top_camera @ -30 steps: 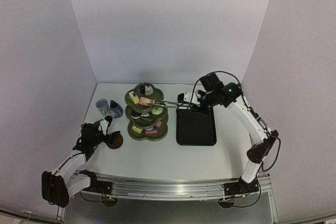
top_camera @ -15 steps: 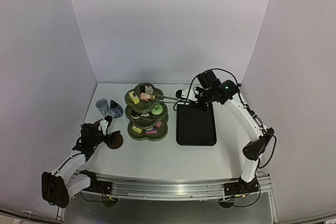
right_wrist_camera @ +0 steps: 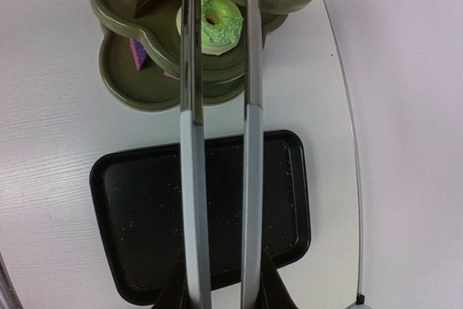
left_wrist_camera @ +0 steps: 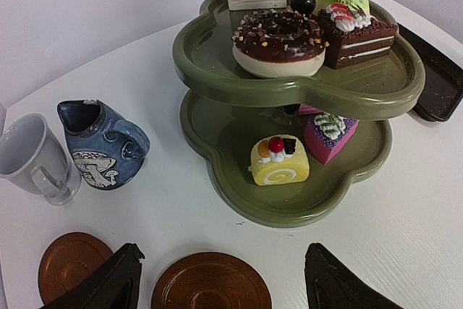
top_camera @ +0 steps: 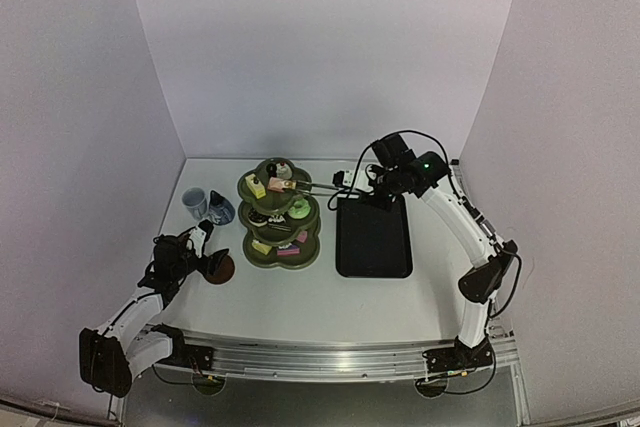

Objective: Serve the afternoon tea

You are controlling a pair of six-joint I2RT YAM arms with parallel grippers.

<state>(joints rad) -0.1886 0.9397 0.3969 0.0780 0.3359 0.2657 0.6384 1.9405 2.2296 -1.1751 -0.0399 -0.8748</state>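
White table (top_camera: 300, 297), pale walls, one three-tier stand (left_wrist_camera: 289, 95) ahead of left gripper (left_wrist_camera: 221, 280), jaws apart over two saucers (left_wrist_camera: 69, 265), one cup (left_wrist_camera: 32, 157) and one pot (left_wrist_camera: 101, 142) ahead-left, right gripper (right_wrist_camera: 221, 291) clamped on tongs (right_wrist_camera: 192, 142) above one tray (right_wrist_camera: 145, 215)

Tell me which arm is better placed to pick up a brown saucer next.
Left. The left hand is open over the saucers; the right hand is shut on the tongs, reaching over the stand.
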